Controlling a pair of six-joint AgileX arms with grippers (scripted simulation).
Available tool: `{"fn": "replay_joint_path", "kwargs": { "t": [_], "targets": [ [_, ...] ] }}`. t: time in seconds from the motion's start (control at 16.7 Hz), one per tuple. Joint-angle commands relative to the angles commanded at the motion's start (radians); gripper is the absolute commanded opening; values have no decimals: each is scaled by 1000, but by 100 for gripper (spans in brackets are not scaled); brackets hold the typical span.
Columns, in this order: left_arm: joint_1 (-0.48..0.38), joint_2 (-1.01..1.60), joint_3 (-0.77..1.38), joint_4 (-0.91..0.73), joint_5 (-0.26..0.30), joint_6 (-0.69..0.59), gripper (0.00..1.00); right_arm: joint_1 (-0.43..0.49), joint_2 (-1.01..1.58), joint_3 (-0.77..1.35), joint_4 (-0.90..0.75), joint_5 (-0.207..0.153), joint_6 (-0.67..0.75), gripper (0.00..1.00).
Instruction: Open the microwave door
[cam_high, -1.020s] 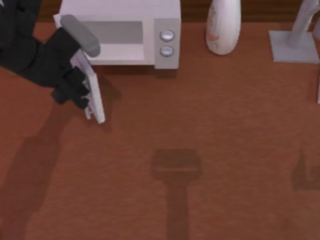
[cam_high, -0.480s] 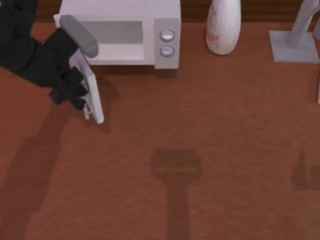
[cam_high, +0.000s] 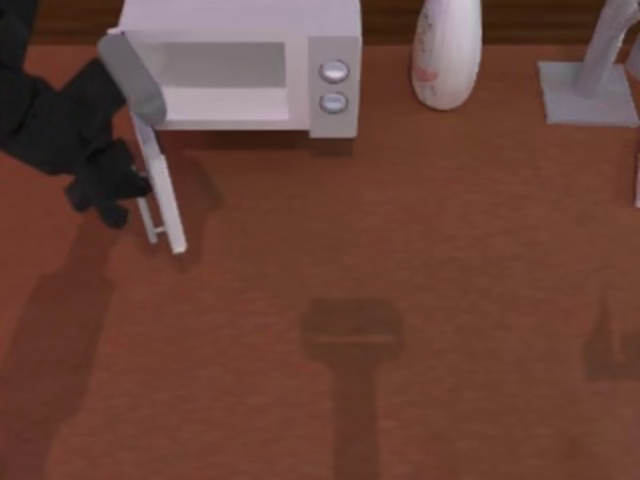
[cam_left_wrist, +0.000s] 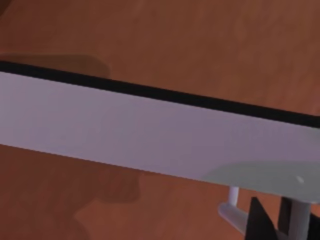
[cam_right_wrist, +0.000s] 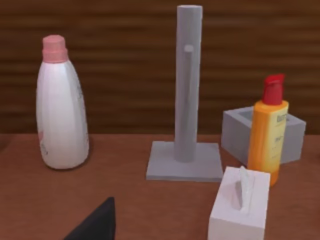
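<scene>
The light-grey microwave (cam_high: 240, 20) stands at the back left, its cavity showing. The microwave door (cam_high: 165, 200) has swung out toward the table's front and stands roughly square to the oven's front. My left gripper (cam_high: 135, 185) is on the door's left side, shut on the door handle (cam_high: 150, 215). In the left wrist view the door (cam_left_wrist: 150, 135) is a pale band with a black edge. Below it the handle (cam_left_wrist: 232, 215) runs between my black fingers (cam_left_wrist: 260, 225). My right gripper (cam_right_wrist: 97, 225) shows only as a dark tip in the right wrist view, parked off the top view.
Two silver knobs (cam_high: 334, 72) sit on the microwave's right panel. A white bottle (cam_high: 447, 55) and a grey post stand (cam_high: 590, 85) are at the back right. The right wrist view adds an orange pump bottle (cam_right_wrist: 269, 135), a grey box (cam_right_wrist: 240, 130) and a white tissue box (cam_right_wrist: 240, 205).
The door has swung farther open, its free end moving left. My left gripper has gone left with the handle.
</scene>
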Motion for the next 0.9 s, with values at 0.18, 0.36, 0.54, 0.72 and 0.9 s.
{"fn": "replay_joint_path", "kwargs": {
  "t": [0.18, 0.36, 0.54, 0.72, 0.9],
  "targets": [
    [4, 0, 1, -4, 4, 10, 0, 0, 0, 0, 0, 0, 0, 100],
    [4, 0, 1, -4, 4, 10, 0, 0, 0, 0, 0, 0, 0, 100],
    [4, 0, 1, -4, 4, 10, 0, 0, 0, 0, 0, 0, 0, 100],
    [4, 0, 1, -4, 4, 10, 0, 0, 0, 0, 0, 0, 0, 100],
    [4, 0, 1, -4, 4, 10, 0, 0, 0, 0, 0, 0, 0, 100]
  ]
}}
